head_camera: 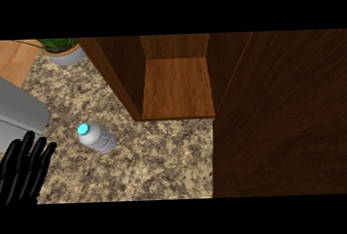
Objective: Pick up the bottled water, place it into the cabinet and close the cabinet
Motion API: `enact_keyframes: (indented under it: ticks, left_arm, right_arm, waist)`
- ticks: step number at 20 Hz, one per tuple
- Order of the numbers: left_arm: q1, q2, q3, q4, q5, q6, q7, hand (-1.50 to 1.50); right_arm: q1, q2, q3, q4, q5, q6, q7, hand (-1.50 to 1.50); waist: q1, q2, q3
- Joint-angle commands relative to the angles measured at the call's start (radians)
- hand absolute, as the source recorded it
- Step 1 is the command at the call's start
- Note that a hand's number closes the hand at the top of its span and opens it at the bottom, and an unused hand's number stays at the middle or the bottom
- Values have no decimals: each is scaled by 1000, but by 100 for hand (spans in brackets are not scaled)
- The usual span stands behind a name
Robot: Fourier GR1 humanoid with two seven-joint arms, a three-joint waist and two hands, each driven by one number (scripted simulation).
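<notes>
Bottled water stands on speckled tabletop, blue cap up, just left of open cabinet, apart from it. Cabinet door swung wide, fills right side, hides tabletop there. Left hand at lower left, fingers straight, holding nothing; forearm cut off. Right hand out of sight. Potted plant cropped at top; grey appliance partly cut off at left.

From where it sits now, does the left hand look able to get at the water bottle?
Probably yes. The left hand rests open at the lower left, and only bare counter lies between it and the water bottle standing just up and right.
</notes>
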State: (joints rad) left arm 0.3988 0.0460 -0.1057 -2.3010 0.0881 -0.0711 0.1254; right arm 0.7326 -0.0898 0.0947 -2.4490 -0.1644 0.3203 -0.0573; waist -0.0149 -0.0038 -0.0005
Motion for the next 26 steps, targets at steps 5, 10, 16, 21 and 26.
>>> enact_keyframes:
  ticks: [5,10,16,21,26]
  left_arm:
    - [-86,-19,74,186,53,7,-27,-150]
    - [-120,24,169,392,56,-50,-169,-150]
    - [-185,38,195,603,30,-76,-268,-150]
    - [-285,7,178,806,-38,-47,-348,-150]
    - [-327,21,220,960,-44,-60,-468,-150]
  right_arm:
    - [142,-8,14,-205,-56,30,23,-150]
    - [222,-17,-7,-184,-57,84,-72,-150]
    - [302,-41,-54,-195,-94,142,-148,-150]
    - [313,-38,-41,-219,-103,130,-129,-150]
    - [344,-21,-47,-208,-64,139,-174,-150]
  waist:
    - [-1,2,0]
    - [-5,1,0]
    - [-13,0,-1]
    - [-9,5,-1]
    - [-2,4,-1]
